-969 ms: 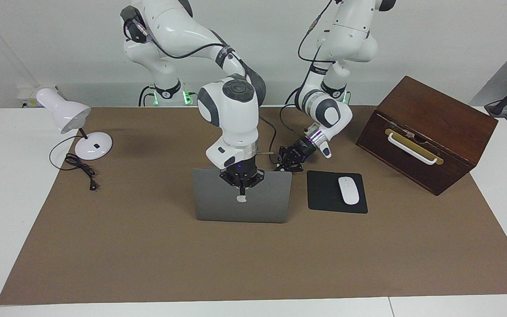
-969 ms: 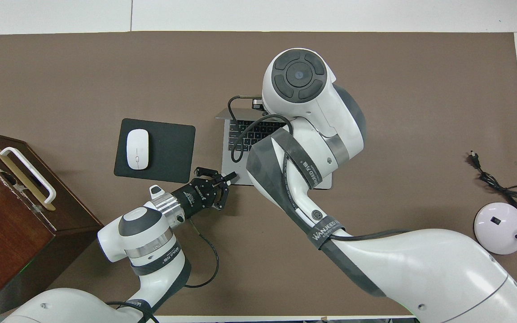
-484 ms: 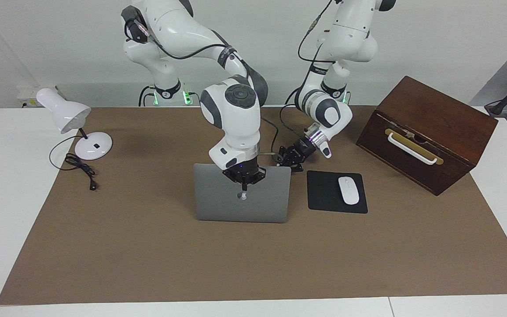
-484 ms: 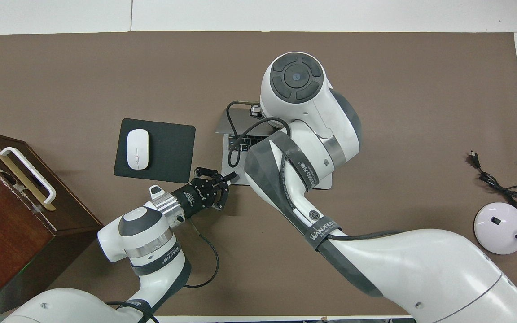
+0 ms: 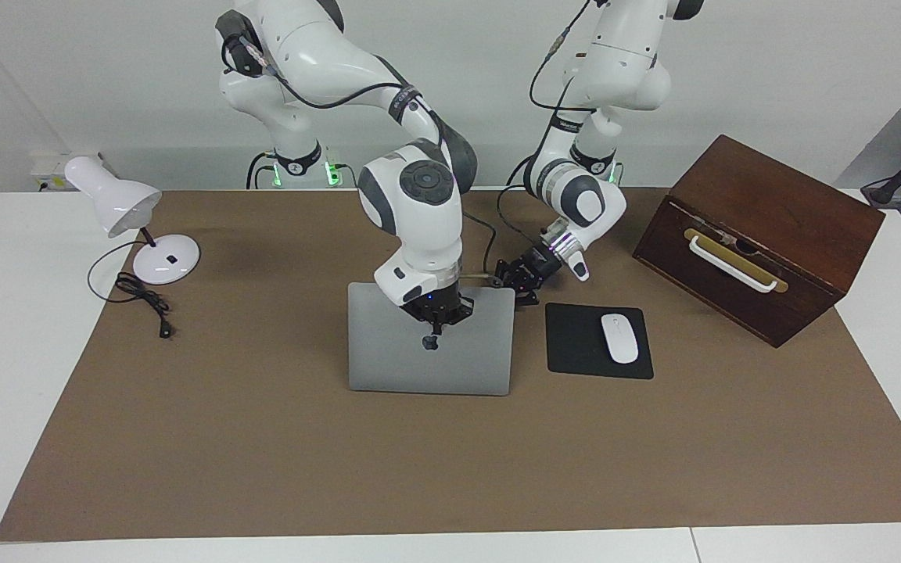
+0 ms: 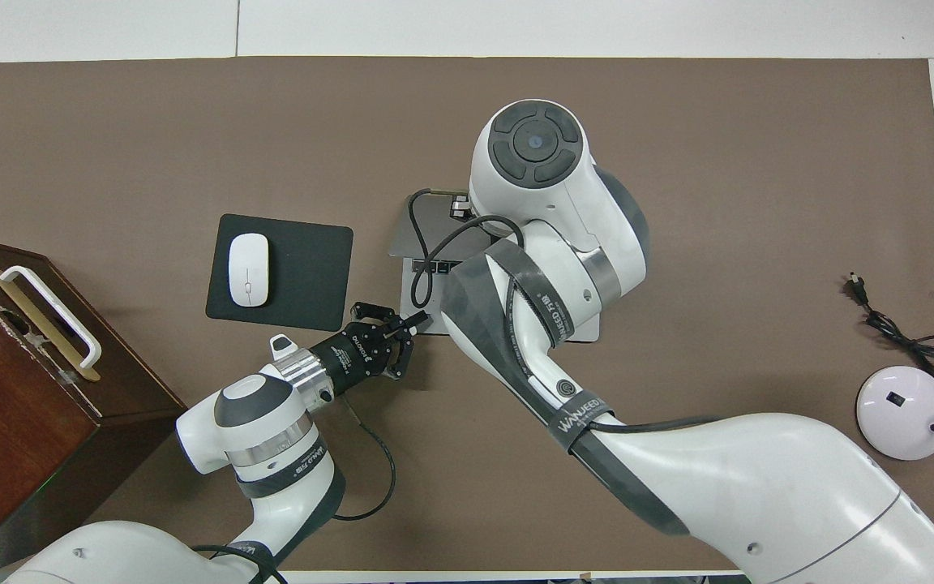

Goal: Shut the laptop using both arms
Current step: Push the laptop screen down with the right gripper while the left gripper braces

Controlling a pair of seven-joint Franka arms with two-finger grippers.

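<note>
The silver-grey laptop [image 5: 419,363] lies mid-table with its lid tilted low over the base, the Apple logo facing up. In the overhead view its lid [image 6: 426,231] leaves only a thin strip of keyboard showing. My right gripper [image 5: 432,319] is shut, its tip pressing on the lid just above the logo; its own arm hides it in the overhead view. My left gripper [image 5: 519,288] is shut, its tips at the base's corner nearest the robots on the mousepad's side, also in the overhead view [image 6: 412,323]. Whether it pinches the edge I cannot tell.
A black mousepad [image 5: 576,344] with a white mouse [image 5: 620,338] lies beside the laptop toward the left arm's end. A brown wooden box [image 5: 763,227] with a white handle stands farther that way. A white desk lamp [image 5: 161,262] and its cable [image 5: 145,301] are at the right arm's end.
The lid has swung lower toward the base, covering more of the keyboard. My right gripper moved with it, toward the robots. The left arm has not moved.
</note>
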